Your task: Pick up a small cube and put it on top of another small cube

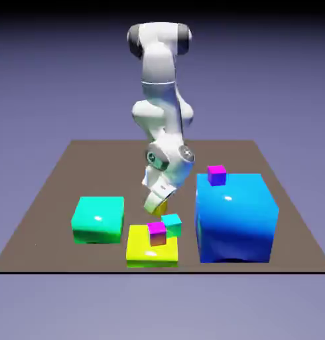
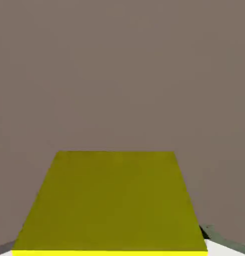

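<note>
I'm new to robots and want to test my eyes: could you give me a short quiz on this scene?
1. What colour is the small cube between the tips of the tool? a) blue b) yellow c) magenta
2. True or false: a small magenta cube sits on the big blue block.
3. Fill in: the block farthest to the exterior view's left is ____.

Key: 1 b; 2 true; 3 green

The arm (image 1: 166,126) shows smooth, glossy white casing with dark, satin-looking joint caps (image 1: 184,40). The large blue block (image 1: 235,216), green block (image 1: 99,218) and flat yellow block (image 1: 152,247) gleam like polished plastic; the brown tabletop (image 1: 92,172) looks matt and smooth.
</note>
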You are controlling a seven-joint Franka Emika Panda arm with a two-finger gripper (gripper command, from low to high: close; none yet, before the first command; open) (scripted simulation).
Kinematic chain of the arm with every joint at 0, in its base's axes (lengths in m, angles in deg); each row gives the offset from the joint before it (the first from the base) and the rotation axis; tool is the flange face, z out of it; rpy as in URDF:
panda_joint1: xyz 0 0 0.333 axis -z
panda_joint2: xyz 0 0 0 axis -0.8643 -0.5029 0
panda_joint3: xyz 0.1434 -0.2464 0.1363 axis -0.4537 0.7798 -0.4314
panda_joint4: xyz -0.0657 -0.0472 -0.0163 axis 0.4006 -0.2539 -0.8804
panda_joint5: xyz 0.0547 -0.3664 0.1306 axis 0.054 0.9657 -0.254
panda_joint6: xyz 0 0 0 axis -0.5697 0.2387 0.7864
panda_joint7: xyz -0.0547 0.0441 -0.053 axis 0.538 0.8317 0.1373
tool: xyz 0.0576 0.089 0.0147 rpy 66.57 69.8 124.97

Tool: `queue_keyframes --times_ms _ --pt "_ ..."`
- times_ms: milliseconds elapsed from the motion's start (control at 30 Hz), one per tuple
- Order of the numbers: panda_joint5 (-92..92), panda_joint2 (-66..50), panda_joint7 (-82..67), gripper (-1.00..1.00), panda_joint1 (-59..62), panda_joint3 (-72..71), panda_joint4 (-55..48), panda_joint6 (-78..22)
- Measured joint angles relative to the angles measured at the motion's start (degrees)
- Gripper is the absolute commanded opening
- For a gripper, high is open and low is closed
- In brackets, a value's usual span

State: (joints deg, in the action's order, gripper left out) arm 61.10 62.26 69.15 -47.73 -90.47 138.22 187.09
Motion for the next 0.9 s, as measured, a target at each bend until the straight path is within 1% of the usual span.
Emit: queue_keyframes --times_ms 300,367,900 --pt "-22.45 13.15 -15.81 -1.00 -0.85 -7.25 2.95 -5.74" --pt "-24.26 14.21 -17.09 -1.00 -0.95 -7.84 3.19 -6.20" --pt "-28.57 3.13 -24.44 -1.00 -28.41 16.94 -30.03 -28.72"
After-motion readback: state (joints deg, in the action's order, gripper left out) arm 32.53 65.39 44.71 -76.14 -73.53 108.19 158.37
